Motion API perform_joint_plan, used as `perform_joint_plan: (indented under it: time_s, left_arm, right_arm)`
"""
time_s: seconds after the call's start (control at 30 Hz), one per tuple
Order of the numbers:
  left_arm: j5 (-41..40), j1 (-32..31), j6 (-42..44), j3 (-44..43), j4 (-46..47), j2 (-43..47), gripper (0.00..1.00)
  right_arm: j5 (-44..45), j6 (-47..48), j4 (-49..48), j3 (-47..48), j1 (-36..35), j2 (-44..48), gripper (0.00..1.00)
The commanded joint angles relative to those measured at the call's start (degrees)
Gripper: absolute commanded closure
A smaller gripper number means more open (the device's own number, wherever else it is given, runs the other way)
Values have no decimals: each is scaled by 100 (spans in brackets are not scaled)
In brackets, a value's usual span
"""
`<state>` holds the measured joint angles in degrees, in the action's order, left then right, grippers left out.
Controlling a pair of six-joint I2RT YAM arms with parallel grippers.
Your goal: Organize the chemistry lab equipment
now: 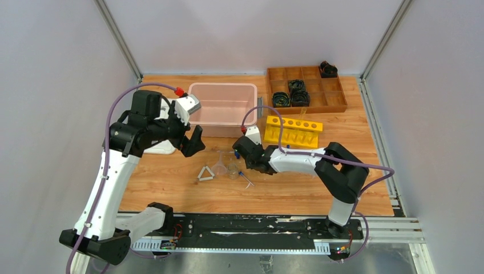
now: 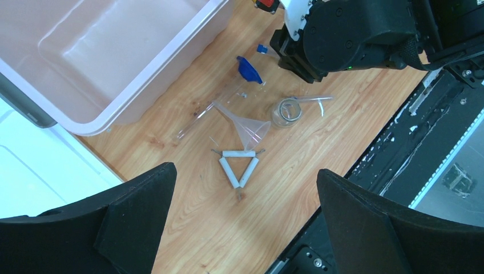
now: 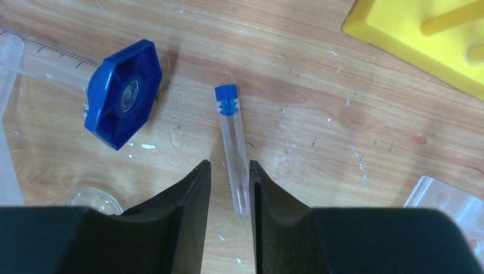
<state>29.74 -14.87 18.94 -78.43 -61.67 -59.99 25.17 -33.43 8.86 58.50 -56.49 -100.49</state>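
My right gripper [image 3: 229, 166] is low over the table, its jaws narrowly apart. The lower end of a small clear tube with a blue cap [image 3: 234, 137] lies between them, flat on the wood and not gripped. A corner of the clear tube rack [image 3: 451, 206] shows at the right. My left gripper [image 2: 242, 169] is wide open and empty, high above the white triangle [image 2: 238, 153]. The clear funnel [image 2: 251, 130] touches the triangle's top, and the small clear jar [image 2: 285, 112] stands beside it. The top view shows the triangle [image 1: 205, 173], funnel [image 1: 220, 165] and jar [image 1: 233, 169] between the grippers.
A clear cylinder with a blue hexagonal base [image 3: 122, 94] lies on its side left of the tube. A pink bin [image 1: 222, 108] stands at the back, with a yellow rack [image 1: 293, 132] to its right. A wooden tray [image 1: 337, 105] holds black coils. Another thin clear tube [image 1: 246, 179] lies near the jar.
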Motion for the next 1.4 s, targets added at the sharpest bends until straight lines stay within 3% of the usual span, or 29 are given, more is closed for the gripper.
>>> perform_joint_plan:
  time_s: [0.0, 0.17, 0.37, 0.57, 0.7, 0.83, 1.17, 1.37]
  left_arm:
    - [-12, -33, 84, -177, 6, 99, 0]
    - [14, -33, 91, -182, 7, 84, 0]
    - [134, -33, 77, -206, 6, 107, 0]
    - [264, -33, 11, -194, 6, 93, 0]
    - [123, -33, 74, -240, 6, 141, 0]
    - [500, -33, -140, -399, 14, 139, 0]
    - [1439, -33, -849, -393, 15, 93, 8]
    - [1804, -31, -1816, 118, 713, 257, 25]
  right_arm:
    - [254, 60, -67, 138, 38, -201, 68]
    - [153, -64, -151, -27, 20, -180, 79]
    - [208, -312, -351, -625, -20, 493, 100]
    - [58, -339, -277, -850, -77, 1855, 100]
    - [-141, -372, -129, -566, -112, 2693, 100]
    - [-414, -510, -349, -250, -149, 3183, 100]
    - [-605, -583, -2064, 506, -878, 3093, 100]
    - [-292, -478, -2686, 645, -1330, 3006, 100]
